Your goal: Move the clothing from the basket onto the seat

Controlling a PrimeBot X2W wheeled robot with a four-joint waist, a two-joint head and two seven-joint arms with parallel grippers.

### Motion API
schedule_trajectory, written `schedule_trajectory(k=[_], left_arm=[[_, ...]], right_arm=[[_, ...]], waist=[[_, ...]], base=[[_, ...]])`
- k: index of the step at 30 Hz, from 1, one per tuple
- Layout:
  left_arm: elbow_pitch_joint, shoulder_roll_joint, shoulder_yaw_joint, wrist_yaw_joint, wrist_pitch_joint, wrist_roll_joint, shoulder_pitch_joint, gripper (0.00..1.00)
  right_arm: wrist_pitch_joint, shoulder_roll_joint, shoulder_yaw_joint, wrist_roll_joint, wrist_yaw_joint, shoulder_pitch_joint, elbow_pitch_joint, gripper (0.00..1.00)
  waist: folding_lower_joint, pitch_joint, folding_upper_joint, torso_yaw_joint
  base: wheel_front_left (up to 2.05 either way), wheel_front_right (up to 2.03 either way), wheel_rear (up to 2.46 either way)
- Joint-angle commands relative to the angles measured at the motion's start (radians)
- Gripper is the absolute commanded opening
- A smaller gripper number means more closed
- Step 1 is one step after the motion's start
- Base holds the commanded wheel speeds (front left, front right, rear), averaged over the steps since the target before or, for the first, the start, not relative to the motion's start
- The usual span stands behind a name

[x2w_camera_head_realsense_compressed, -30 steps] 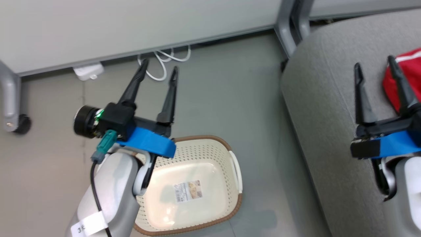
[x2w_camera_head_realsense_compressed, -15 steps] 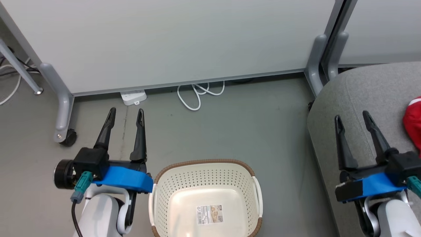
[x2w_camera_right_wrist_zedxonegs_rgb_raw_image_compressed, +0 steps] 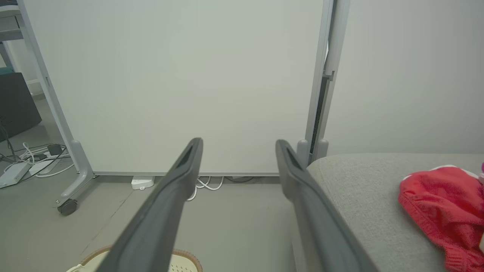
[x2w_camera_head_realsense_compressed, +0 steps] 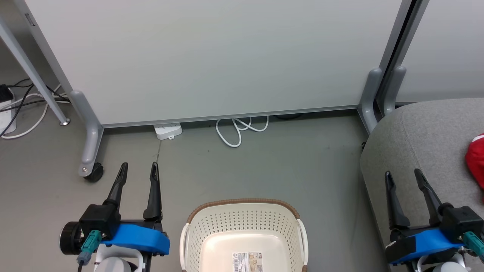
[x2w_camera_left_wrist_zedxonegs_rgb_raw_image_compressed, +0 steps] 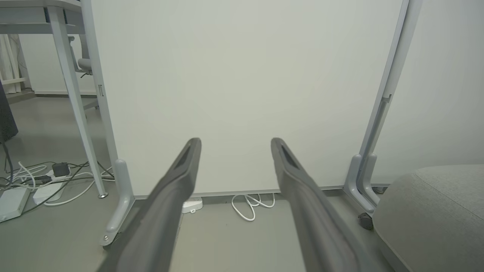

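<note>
The cream basket [x2w_camera_head_realsense_compressed: 244, 226] with a brown rim stands on the floor at the bottom centre, holding no clothing, a barcode sticker on its base. Red clothing [x2w_camera_head_realsense_compressed: 476, 158] lies on the grey seat [x2w_camera_head_realsense_compressed: 419, 139] at the right edge; the right wrist view shows the clothing [x2w_camera_right_wrist_zedxonegs_rgb_raw_image_compressed: 442, 207] on the seat [x2w_camera_right_wrist_zedxonegs_rgb_raw_image_compressed: 363, 189] to the right of the fingers. My left gripper [x2w_camera_head_realsense_compressed: 138, 170] is open over the floor left of the basket, and its left wrist view [x2w_camera_left_wrist_zedxonegs_rgb_raw_image_compressed: 234, 145] shows nothing between the fingers. My right gripper [x2w_camera_head_realsense_compressed: 402, 176] is open above the seat's near-left part, holding nothing [x2w_camera_right_wrist_zedxonegs_rgb_raw_image_compressed: 238, 145].
A pale partition panel [x2w_camera_head_realsense_compressed: 211, 56] on grey castor legs [x2w_camera_head_realsense_compressed: 89, 151] stands behind the floor. A white power strip [x2w_camera_head_realsense_compressed: 168, 131] and a looped white cable [x2w_camera_head_realsense_compressed: 238, 132] lie at its foot. More cables [x2w_camera_head_realsense_compressed: 19, 109] lie at the far left beside a table leg.
The head camera has swung and tilted, so the basket now sits at the bottom centre and the seat at the right. Both grippers have moved at about the same height, still open.
</note>
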Motion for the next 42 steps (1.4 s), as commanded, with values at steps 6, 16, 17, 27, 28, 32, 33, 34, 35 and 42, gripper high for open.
schedule_trajectory(k=[6, 16, 17, 27, 28, 32, 33, 34, 35, 42], left_arm=[[0.007, -0.004, 0.015, -0.01, -0.003, 0.002, 0.03, 1.0], [0.011, -0.005, 0.009, -0.016, -0.003, -0.023, 0.041, 1.0], [0.01, -0.005, 0.009, -0.016, -0.003, -0.026, 0.041, 1.0], [0.036, -0.004, 0.011, -0.009, 0.004, -0.015, 0.048, 0.0], [0.046, -0.004, 0.012, -0.009, 0.007, -0.017, 0.057, 0.0], [0.056, -0.004, 0.026, -0.01, 0.033, -0.097, 0.059, 0.0], [0.055, -0.004, 0.028, -0.01, 0.038, -0.117, 0.058, 0.0], [0.054, -0.004, 0.03, -0.011, 0.043, -0.136, 0.057, 0.0], [0.052, -0.004, 0.032, -0.011, 0.048, -0.155, 0.057, 0.0], [0.041, -0.004, 0.045, -0.012, 0.078, -0.283, 0.054, 0.0]], right_arm=[[0.0, 0.018, -0.007, 0.008, 0.0, 0.036, 0.008, 1.0], [0.0, 0.028, -0.005, 0.01, 0.0, 0.045, 0.022, 1.0], [0.0, 0.028, -0.005, 0.011, 0.0, 0.044, 0.023, 1.0], [0.002, 0.029, -0.003, 0.013, 0.0, 0.037, 0.048, 0.0], [0.003, 0.03, -0.004, 0.014, 0.0, 0.043, 0.057, 0.0], [0.033, 0.032, -0.015, 0.097, 0.0, 0.036, 0.072, 0.0], [0.038, 0.032, -0.015, 0.118, 0.0, 0.035, 0.071, 0.0], [0.043, 0.032, -0.015, 0.139, 0.0, 0.034, 0.07, 0.0], [0.047, 0.032, -0.014, 0.16, 0.0, 0.034, 0.068, 0.0], [0.076, 0.032, -0.011, 0.297, 0.0, 0.031, 0.057, 0.0]], waist=[[0.0002, -0.008, -0.0001, 0.01], [0.0002, -0.015, -0.0001, 0.012], [0.0002, -0.015, -0.0001, 0.012], [0.0002, -0.016, -0.0001, 0.01], [0.0002, -0.016, -0.0001, 0.01], [0.0002, -0.016, -0.0001, 0.008], [0.0002, -0.016, -0.0001, 0.008], [0.0002, -0.016, -0.0001, 0.007], [0.0002, -0.016, -0.0001, 0.007], [0.0002, -0.016, -0.0001, 0.003]], base=[[0.0, 0.0, 0.0], [0.0, 0.0, 0.0], [0.0, 0.0, 0.0], [0.0, 0.0, 0.0], [0.0, 0.0, 0.0], [0.0, 0.0, 0.0], [0.0, 0.0, 0.0], [0.0, 0.0, 0.0], [0.0, 0.0, 0.0], [0.0, 0.0, 0.0]])
